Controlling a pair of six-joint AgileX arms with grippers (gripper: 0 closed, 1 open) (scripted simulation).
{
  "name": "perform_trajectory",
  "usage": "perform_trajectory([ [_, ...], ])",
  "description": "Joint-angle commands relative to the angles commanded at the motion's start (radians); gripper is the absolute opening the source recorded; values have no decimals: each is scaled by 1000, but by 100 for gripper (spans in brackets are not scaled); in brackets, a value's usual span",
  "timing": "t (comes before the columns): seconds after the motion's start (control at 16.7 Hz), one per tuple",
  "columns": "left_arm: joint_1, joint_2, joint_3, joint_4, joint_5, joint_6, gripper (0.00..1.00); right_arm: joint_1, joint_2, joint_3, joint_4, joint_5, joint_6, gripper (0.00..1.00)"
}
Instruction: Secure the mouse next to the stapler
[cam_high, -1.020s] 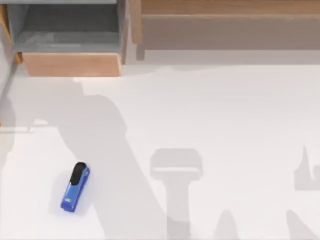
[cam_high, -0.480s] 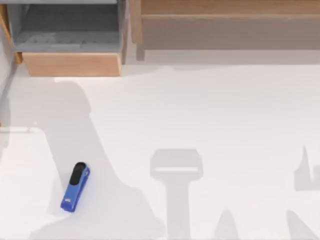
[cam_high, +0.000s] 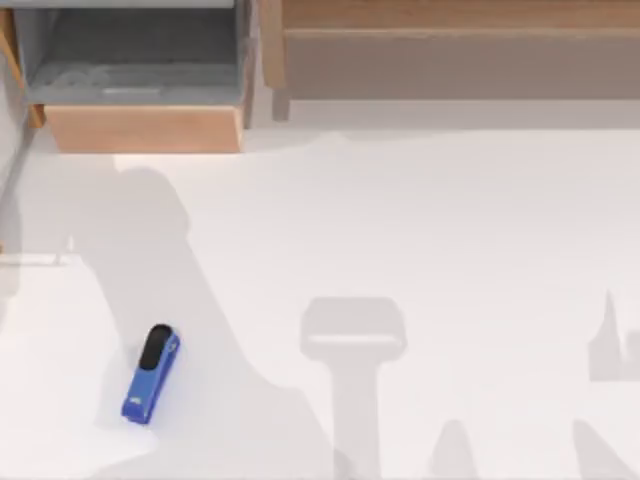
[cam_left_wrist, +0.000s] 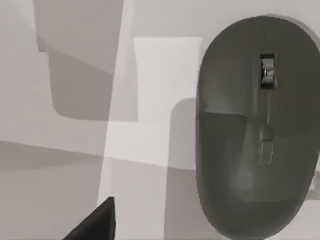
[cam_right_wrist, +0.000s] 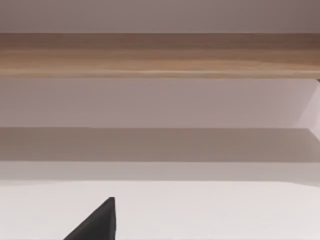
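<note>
The blue stapler (cam_high: 150, 375) with its black top strip lies on the white table at the front left of the top view. The dark grey-olive mouse (cam_left_wrist: 257, 130) shows large and close in the left wrist view, lying flat on a pale surface with its scroll wheel up. A black part of my left gripper (cam_left_wrist: 97, 225) sits at that view's edge, apart from the mouse. A black part of my right gripper (cam_right_wrist: 97, 222) shows in the right wrist view, over bare table and facing a wooden shelf (cam_right_wrist: 160, 55).
An open wooden drawer (cam_high: 140, 128) stands at the back left. A long wooden cabinet (cam_high: 450, 50) runs along the back. Arm shadows fall across the table's left and front middle.
The broad shadow on the table's left has narrowed and shifted leftward. The stapler has stayed where it was.
</note>
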Motion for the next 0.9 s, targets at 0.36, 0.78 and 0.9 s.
perform_trajectory([
  [0.36,4,-94,-171,86,-8,-12,100,0,0,0,0,0,0,100],
  [0.78,1,16,-65,88,-2,-9,100,0,0,0,0,0,0,100],
  [0.9,-3,49,-26,87,-1,-10,100,0,0,0,0,0,0,100],
])
